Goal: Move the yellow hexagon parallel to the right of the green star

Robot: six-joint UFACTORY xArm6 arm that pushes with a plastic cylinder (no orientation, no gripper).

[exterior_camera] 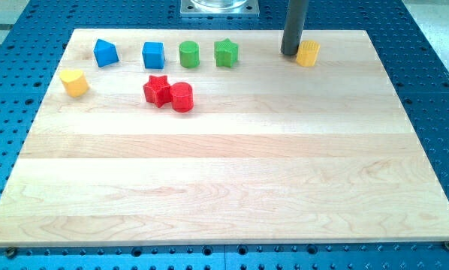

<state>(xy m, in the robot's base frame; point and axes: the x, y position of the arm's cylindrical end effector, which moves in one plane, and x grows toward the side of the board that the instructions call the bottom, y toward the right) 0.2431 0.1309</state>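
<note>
Now, tip: my tip (290,53) touches the yellow hexagon's (308,54) left side
Yellow hexagon: near the bench's (224,180) top edge, well right of the green star (226,53), roughly level
Pincer: none fitted, only a rod

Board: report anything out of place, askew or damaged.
Nothing damaged or spilled. The red star and red cylinder touch, below the top row. My tip sits against the yellow hexagon, on its left side in the view.
</note>
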